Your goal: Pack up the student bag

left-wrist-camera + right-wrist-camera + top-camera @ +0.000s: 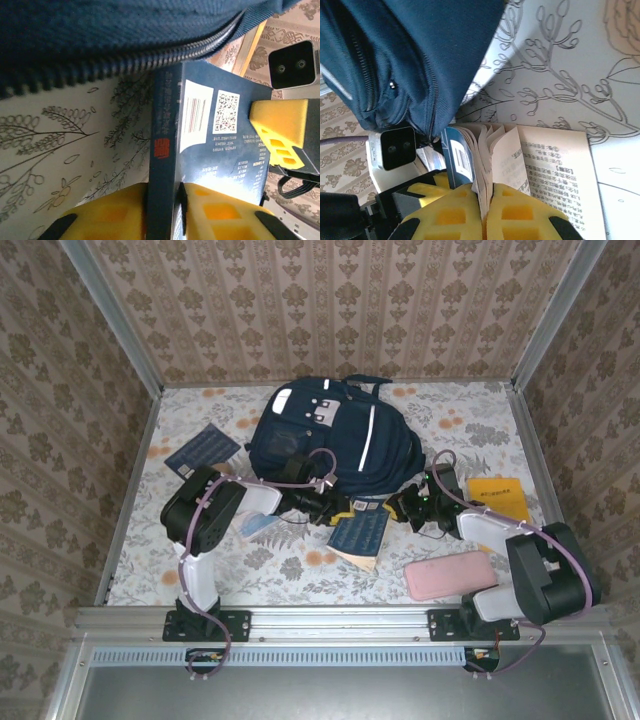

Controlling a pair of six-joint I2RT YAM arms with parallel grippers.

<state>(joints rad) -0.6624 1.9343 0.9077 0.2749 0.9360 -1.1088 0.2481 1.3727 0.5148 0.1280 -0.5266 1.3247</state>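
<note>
We see the left claw (pixel 177 200) clamped on the blue book (pixel 360 532), the right claw (pixel 487 200) pinching its pages; the student bag (pixel 330 440) lies just ahead of both, zipper (pixel 165 54) facing them.

Black-and-white arms (pixel 205 515), lilac cables (pixel 183 552), yellow ribbed fingers (pixel 115 215).

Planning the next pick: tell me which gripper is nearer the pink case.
Right. The right gripper is beyond the pink case, toward the student bag; the left gripper is farther left, across the book.

Top camera looks down; both wrist cameras closely face what seems one book (pixel 215 150)
</note>
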